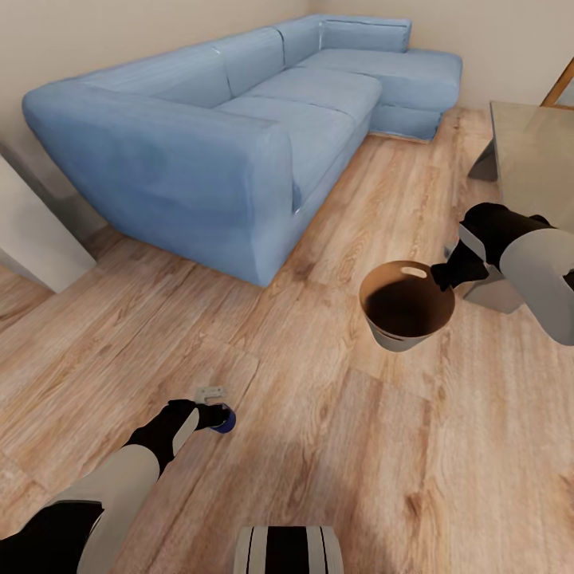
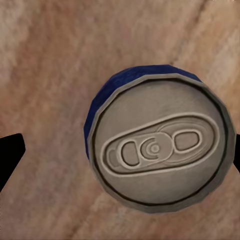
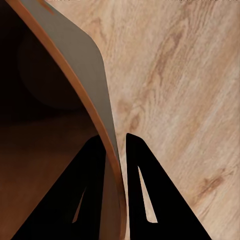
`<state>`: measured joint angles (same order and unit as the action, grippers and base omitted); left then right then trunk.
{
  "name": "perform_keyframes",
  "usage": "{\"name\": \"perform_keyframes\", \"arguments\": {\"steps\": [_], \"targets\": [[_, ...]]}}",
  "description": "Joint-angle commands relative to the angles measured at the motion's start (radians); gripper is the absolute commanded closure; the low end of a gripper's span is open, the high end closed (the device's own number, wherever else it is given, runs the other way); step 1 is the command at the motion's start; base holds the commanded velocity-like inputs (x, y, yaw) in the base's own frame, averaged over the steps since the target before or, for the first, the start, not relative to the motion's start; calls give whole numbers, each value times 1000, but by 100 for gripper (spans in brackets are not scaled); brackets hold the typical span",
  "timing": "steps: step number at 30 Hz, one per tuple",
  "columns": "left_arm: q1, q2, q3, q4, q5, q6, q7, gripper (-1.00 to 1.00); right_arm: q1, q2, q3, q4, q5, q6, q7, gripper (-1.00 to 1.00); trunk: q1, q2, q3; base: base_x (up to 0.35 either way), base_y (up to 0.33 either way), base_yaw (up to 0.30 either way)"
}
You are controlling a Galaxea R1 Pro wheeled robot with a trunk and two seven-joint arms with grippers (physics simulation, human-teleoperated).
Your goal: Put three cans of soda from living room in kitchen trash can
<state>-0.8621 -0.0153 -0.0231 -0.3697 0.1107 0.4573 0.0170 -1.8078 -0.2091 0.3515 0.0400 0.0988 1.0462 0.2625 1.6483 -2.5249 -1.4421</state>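
Light wood planks, their grain streaked tan and honey, run across the floor [image 1: 335,446] of the living room, and on them, out in the open stretch in front of the sofa, stands the dark blue can of soda [image 1: 226,419]. We reach down to it with our left gripper [image 1: 214,416]. In the left wrist view we look straight onto its round grey metal top [image 2: 161,146], with the oval pull tab stamped into it and a sliver of blue wall at the rim; the black fingertips [image 2: 10,155] stand wide apart on either side, spread and not touching the can.

Our right gripper [image 3: 116,150] is clamped on the rim of the tash can [image 1: 406,307], one black finger inside and one outside the thin wall. The bin hangs in the air above the floor, a round tapered shape with a tan-brown rim and dark inner wall, a pale grey outer wall and a slot-shaped handle hole.

Behind stretches the blue corner sofa [image 1: 239,119], soft-edged and matte. The grey low table [image 1: 534,151] sits by our right arm.
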Motion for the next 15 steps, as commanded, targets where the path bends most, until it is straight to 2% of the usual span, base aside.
{"name": "perform_keyframes", "arguments": {"steps": [1,6,15], "targets": [[0,0,0,0,0,0,0,-100,-1,0,-4,0,-11,1,6,100,0,0,0,0,0,0],[0,-1,0,0,0,-1,1,-100,-1,0,-3,1,-11,1,6,100,0,0,0,0,-31,0],[0,-2,0,0,0,-1,1,-100,0,-1,-2,1,-11,1,6,100,0,0,0,0,-135,0]]}}
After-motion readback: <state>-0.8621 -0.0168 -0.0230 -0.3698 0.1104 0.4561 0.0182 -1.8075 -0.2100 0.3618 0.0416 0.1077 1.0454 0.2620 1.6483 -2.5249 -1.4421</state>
